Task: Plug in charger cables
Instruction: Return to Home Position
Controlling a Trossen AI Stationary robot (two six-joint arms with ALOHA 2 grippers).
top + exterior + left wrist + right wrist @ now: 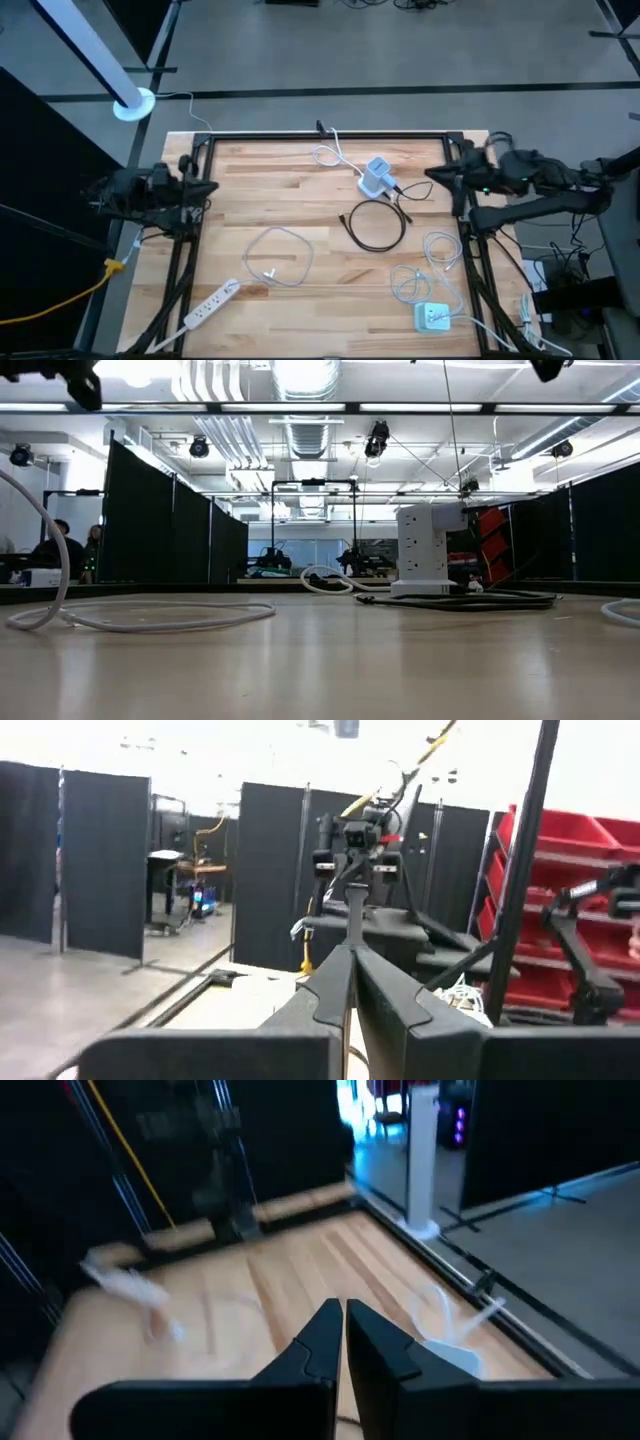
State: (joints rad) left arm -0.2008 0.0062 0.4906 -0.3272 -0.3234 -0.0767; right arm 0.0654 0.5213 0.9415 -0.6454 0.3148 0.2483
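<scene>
Cables (350, 230) well apart from right gripper (432, 176)

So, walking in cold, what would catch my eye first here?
Probably the white outlet tower standing toward the far middle of the table, with a black cable looped right beside it. Then the robot's left gripper and right gripper, moving at opposite sides of the table, both shut and holding nothing.

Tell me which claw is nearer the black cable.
Right. The right claw is up and to the right of the black cable in the high view; the left claw is far off on its other side.
</scene>
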